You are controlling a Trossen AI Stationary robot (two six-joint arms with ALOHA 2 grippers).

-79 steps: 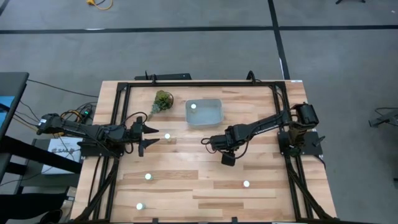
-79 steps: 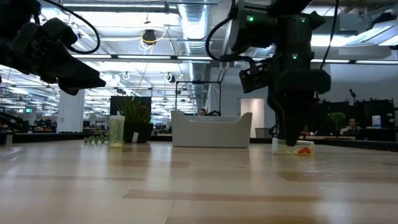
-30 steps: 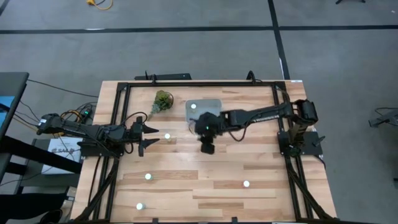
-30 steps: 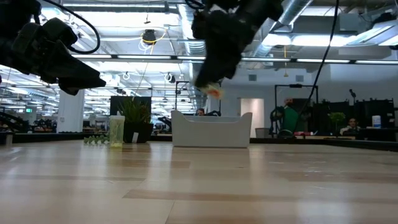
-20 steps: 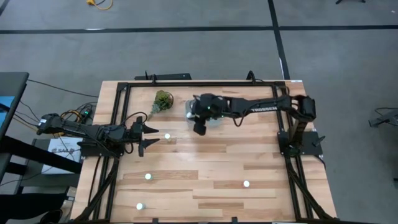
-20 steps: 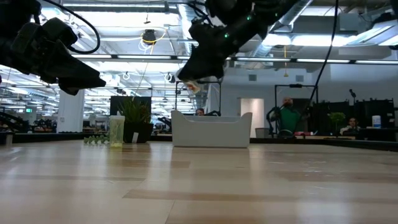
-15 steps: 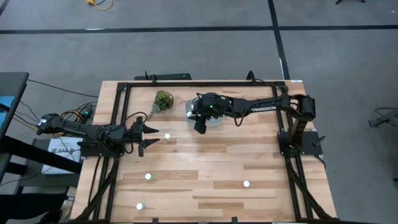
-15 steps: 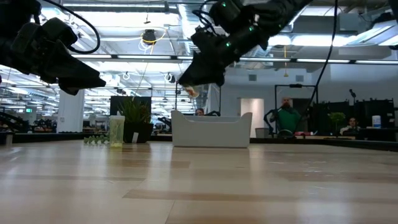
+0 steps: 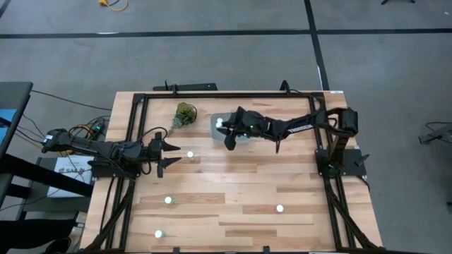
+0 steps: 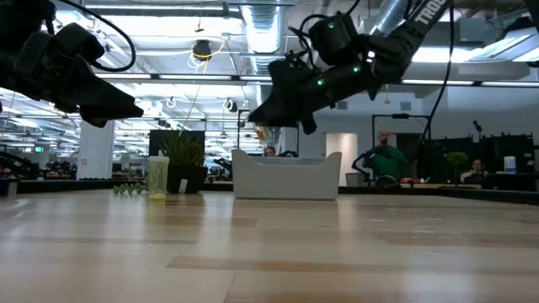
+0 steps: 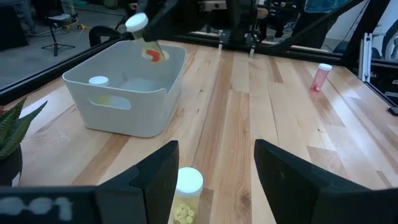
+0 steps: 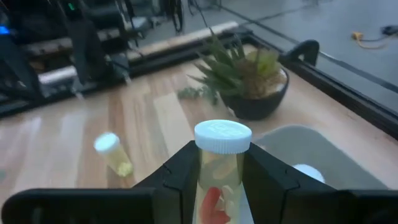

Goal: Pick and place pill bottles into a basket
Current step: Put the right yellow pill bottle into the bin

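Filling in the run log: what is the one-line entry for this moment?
right gripper: shut on pill bottle, above basket | basket: one bottle inside | left gripper: open, waiting by table bottle

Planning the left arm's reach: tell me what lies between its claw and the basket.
In the left wrist view, one pill bottle stands between the left claw and the basket; otherwise bare wood.

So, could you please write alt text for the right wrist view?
The right hand grips an upright pill bottle with a white cap, above the pale basket. Beyond sit a potted plant and another bottle on the wooden table.
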